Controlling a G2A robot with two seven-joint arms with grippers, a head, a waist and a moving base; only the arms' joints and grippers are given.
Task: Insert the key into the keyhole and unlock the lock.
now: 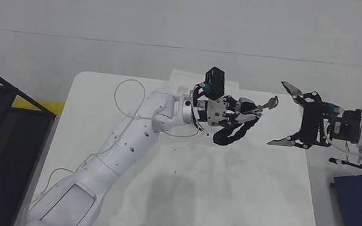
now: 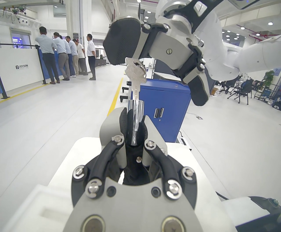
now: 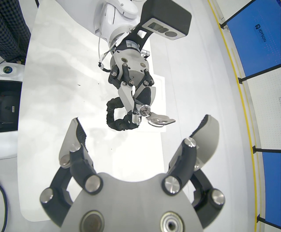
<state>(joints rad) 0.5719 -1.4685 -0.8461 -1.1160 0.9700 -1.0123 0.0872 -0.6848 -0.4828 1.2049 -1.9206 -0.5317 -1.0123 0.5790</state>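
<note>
Lock [image 2: 136,118] pinched in the left jaws above the worktop [image 1: 180,197], key [image 2: 135,72] already in its keyhole. Its long axis points right at the right jaws, spread wide near its head and probably best placed to turn it.

A dark logo with a short line of lettering is printed on the white partition [image 2: 22,67] in the hall. A dark logo with lettering stands on a blue panel [image 3: 261,33]. A small sticker [image 3: 130,44] on the left arm [image 3: 118,13] near its wrist carries print too small to read.
</note>
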